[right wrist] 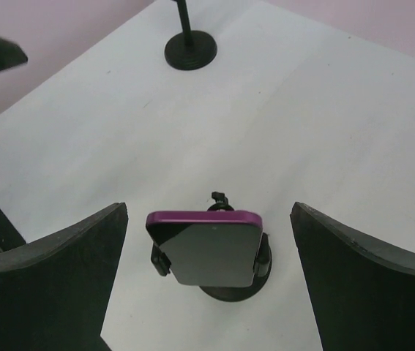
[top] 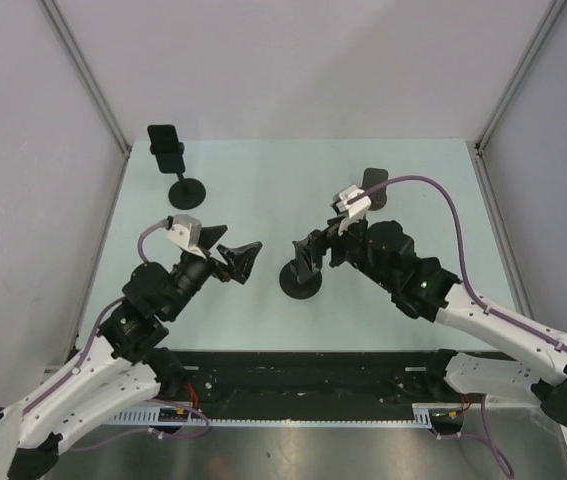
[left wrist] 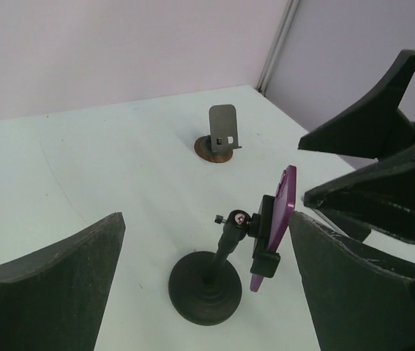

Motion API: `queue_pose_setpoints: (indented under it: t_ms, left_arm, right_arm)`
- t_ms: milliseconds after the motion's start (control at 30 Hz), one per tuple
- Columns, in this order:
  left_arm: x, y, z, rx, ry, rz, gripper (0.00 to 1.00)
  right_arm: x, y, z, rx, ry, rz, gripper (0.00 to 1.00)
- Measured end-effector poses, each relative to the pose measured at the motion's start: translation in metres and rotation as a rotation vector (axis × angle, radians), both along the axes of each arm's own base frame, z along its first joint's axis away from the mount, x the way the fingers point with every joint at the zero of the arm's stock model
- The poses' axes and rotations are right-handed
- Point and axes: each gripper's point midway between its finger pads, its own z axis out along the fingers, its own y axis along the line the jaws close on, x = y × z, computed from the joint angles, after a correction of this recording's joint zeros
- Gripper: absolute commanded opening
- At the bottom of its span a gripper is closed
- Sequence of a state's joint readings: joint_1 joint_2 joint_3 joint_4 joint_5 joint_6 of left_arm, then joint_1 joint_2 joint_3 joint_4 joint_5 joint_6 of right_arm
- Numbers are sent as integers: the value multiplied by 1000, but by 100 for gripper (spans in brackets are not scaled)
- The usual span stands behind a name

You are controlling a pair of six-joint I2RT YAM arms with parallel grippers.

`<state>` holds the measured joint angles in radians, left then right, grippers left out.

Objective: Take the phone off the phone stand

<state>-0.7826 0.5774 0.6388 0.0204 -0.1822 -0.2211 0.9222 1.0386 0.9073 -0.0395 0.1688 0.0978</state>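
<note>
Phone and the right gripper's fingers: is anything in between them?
No. The right wrist view shows just bare table between the phone and the fingers.

Reading no text, label, brand, number or sign in any view. Seeing only a dark, blank face on the phone (right wrist: 207, 252).
</note>
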Motion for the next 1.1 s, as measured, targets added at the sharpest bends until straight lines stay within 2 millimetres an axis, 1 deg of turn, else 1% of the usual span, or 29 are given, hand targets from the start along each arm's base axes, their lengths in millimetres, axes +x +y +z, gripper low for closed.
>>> queue_pose_setpoints:
  t_ms: [100,200,367,667,767,800,833,867,900,967,1067,1100]
  left_arm:
    - [-3,3,-8,1,12,1,100]
    - [-4,4,-15,5,27,3,100]
    - [-5,6,-23,17,42,7,100]
    - [-6,4,-28,26,59,-2,100]
    - [-6,2,-31,35,67,-11,100]
    - [-5,1,-33,39,71,-13,100]
    - [-5,0,-34,44,74,-19,100]
    - [-6,-2,-36,48,78,-25,100]
    - [-6,-3,-37,53,81,-32,100]
    - [-7,-7,-40,66,84,-53,100]
    - [-9,-13,-45,87,89,-88,100]
    - [-10,-15,-46,97,90,-102,100]
  right_arm:
    - [6,1,8,17,-17,-23,100]
    - [10,5,9,22,-17,-31,100]
    - [13,11,-6,-1,13,-31,100]
    - [12,24,-31,-50,62,-24,100]
    - [12,27,-41,-73,74,-28,95]
    - [12,29,-43,-79,75,-31,91]
    - [12,29,-45,-85,77,-34,89]
    - [12,29,-46,-88,77,-37,88]
    - [12,30,-47,-90,77,-40,84]
    - [13,29,-47,-93,76,-48,80]
    - [14,27,-47,-94,73,-59,68]
    - [15,27,-47,-95,71,-62,60]
